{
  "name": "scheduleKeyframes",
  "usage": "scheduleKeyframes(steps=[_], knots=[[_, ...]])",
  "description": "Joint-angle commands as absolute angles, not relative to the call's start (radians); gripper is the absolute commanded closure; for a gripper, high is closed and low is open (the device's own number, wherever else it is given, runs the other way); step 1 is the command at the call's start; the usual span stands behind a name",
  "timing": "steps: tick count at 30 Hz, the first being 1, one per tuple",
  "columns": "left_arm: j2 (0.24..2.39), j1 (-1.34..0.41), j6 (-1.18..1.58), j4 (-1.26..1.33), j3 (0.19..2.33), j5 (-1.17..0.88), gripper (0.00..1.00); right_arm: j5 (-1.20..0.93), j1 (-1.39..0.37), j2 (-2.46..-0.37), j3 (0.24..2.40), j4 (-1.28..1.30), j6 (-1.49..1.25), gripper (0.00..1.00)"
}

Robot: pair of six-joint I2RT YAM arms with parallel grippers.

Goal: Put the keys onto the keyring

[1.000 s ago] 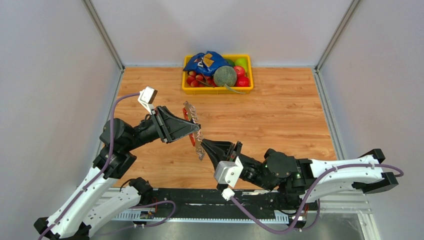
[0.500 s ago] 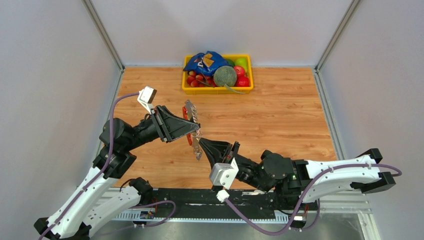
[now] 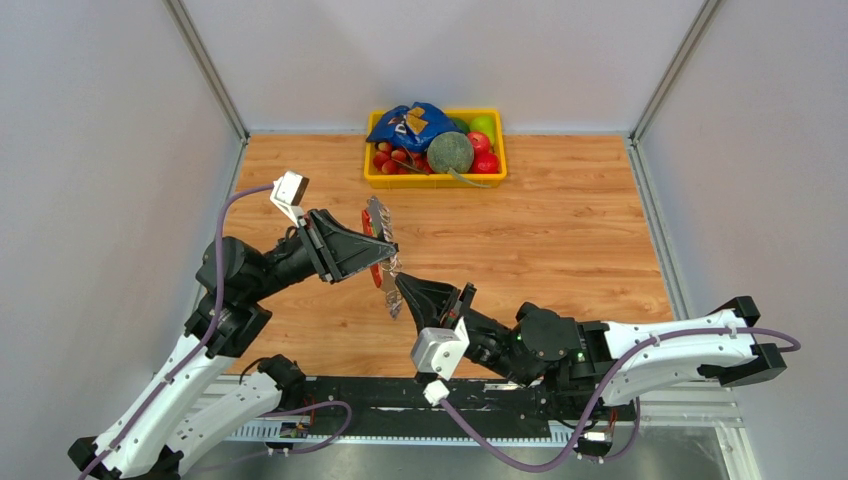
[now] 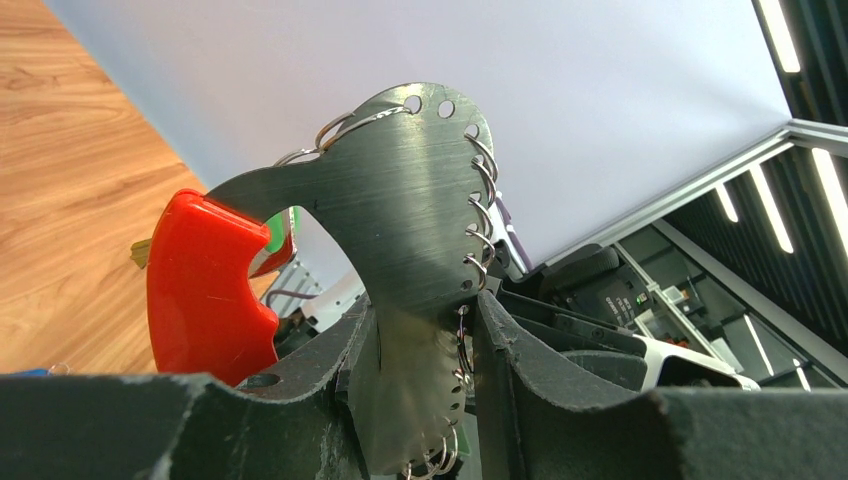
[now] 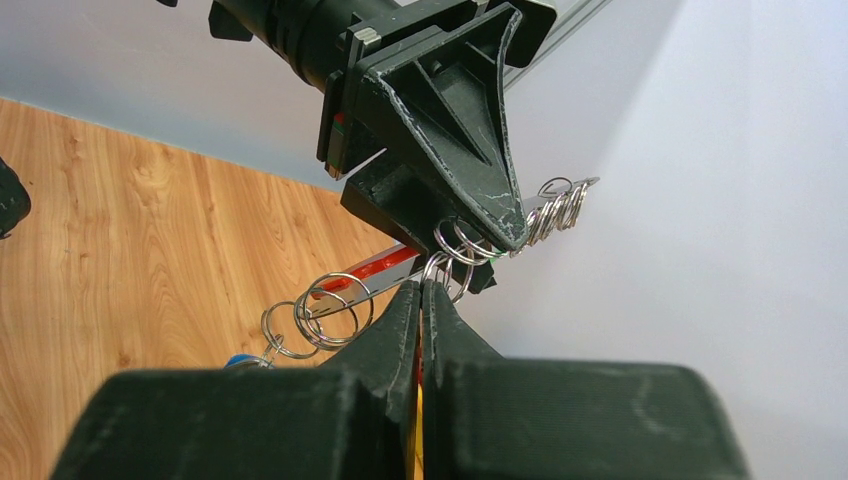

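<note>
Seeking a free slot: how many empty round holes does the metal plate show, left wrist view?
2, side by side at the top of the keyring plate: left hole, right hole. Right-edge holes carry wire rings; more may hide inside the left gripper.

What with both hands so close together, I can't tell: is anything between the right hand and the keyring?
Nothing visible. The right hand's closed tips sit at the small wire rings on the keyring, right beside the left hand that clamps it.
</note>
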State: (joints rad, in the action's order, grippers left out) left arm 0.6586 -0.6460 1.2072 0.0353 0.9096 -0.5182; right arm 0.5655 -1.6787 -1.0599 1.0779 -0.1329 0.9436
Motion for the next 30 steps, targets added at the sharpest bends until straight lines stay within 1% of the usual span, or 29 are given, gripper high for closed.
scheduleKeyframes(steps=[1,3,4,5,6,7,8,10,11,13,14,15,17,21,27,30], knots=[[0.641,-0.652,1.220,0.085,0.906,-0.553,0.99,0.572,-1.653,-1.050,1.122,-0.196,0.900,1.00],[0.636,-0.653,1.223,0.089,0.897,-0.548,0.95,0.573,-1.648,-1.045,1.129,-0.196,0.880,1.00],[0.633,-0.652,1.224,0.093,0.894,-0.546,0.87,0.576,-1.648,-1.041,1.132,-0.196,0.874,1.00],[0.632,-0.652,1.228,0.096,0.886,-0.545,0.84,0.578,-1.646,-1.036,1.133,-0.196,0.866,1.00],[0.628,-0.653,1.229,0.099,0.883,-0.547,0.76,0.577,-1.644,-1.031,1.134,-0.196,0.859,1.00],[0.625,-0.652,1.229,0.101,0.878,-0.547,0.71,0.576,-1.643,-1.026,1.134,-0.196,0.851,1.00],[0.624,-0.652,1.228,0.103,0.877,-0.550,0.62,0.573,-1.640,-1.020,1.132,-0.197,0.844,1.00],[0.622,-0.652,1.226,0.102,0.872,-0.554,0.54,0.566,-1.636,-1.010,1.129,-0.202,0.833,1.00],[0.622,-0.652,1.226,0.103,0.868,-0.556,0.51,0.563,-1.636,-1.004,1.127,-0.206,0.828,1.00],[0.622,-0.652,1.226,0.090,0.864,-0.559,0.37,0.559,-1.636,-0.992,1.120,-0.222,0.823,1.00],[0.623,-0.652,1.225,0.086,0.861,-0.562,0.34,0.557,-1.636,-0.986,1.114,-0.230,0.821,1.00],[0.620,-0.652,1.224,0.076,0.858,-0.563,0.30,0.557,-1.637,-0.982,1.112,-0.235,0.821,1.00],[0.615,-0.652,1.223,0.070,0.852,-0.563,0.25,0.553,-1.635,-0.973,1.106,-0.241,0.818,1.00],[0.605,-0.652,1.219,0.058,0.850,-0.559,0.18,0.548,-1.635,-0.970,1.101,-0.244,0.811,1.00],[0.588,-0.652,1.200,0.014,0.862,-0.542,0.10,0.542,-1.634,-0.954,1.094,-0.237,0.779,1.00],[0.583,-0.652,1.178,0.005,0.883,-0.541,0.08,0.541,-1.635,-0.943,1.092,-0.229,0.747,1.00]])
